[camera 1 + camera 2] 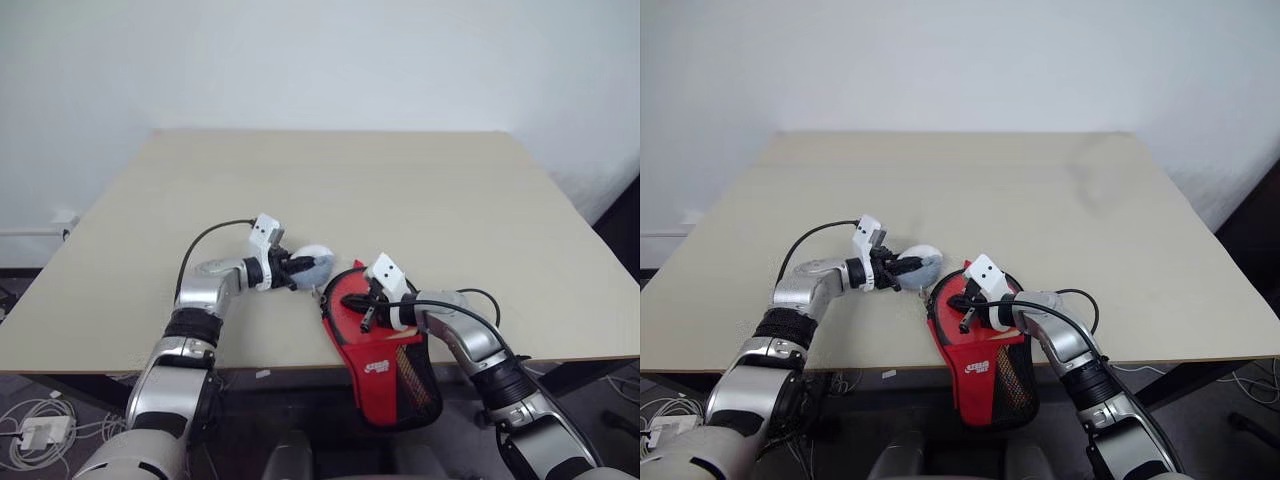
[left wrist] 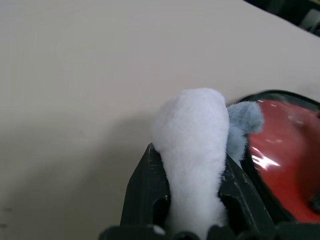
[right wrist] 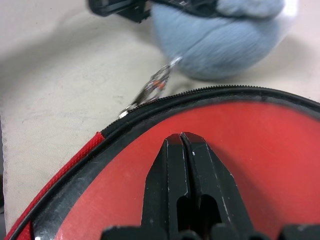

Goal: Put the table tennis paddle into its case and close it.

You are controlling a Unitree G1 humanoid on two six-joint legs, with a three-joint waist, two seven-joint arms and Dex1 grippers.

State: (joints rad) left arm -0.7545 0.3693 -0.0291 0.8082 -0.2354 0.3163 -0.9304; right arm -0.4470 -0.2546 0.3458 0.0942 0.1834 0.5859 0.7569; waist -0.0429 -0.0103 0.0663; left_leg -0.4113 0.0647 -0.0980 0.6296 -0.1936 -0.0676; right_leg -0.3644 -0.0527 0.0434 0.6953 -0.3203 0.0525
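Case [image 1: 385,365] overhangs near surface [image 1: 420,190] edge, paddle [image 3: 260,150] inside. Right gripper [image 3: 182,142], jaws pressed together, rests on red face. Left gripper [image 2: 192,170], jaws narrow, clamps fluffy zipper charm [image 1: 312,262]. Risk: pull drags case off edge; charm slips.

One paddle [image 3: 210,125], one case [image 1: 385,370], perhaps one plush toy [image 1: 312,264].

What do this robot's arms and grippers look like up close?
Both arms are silver metal shells with black ribbed joints at elbow and wrist. A thin black cable loops from each forearm to a small white boxy block with dark dots above the wrist. The left gripper and the right gripper each end in two slim black plastic fingers, flat-faced with hollow slots.
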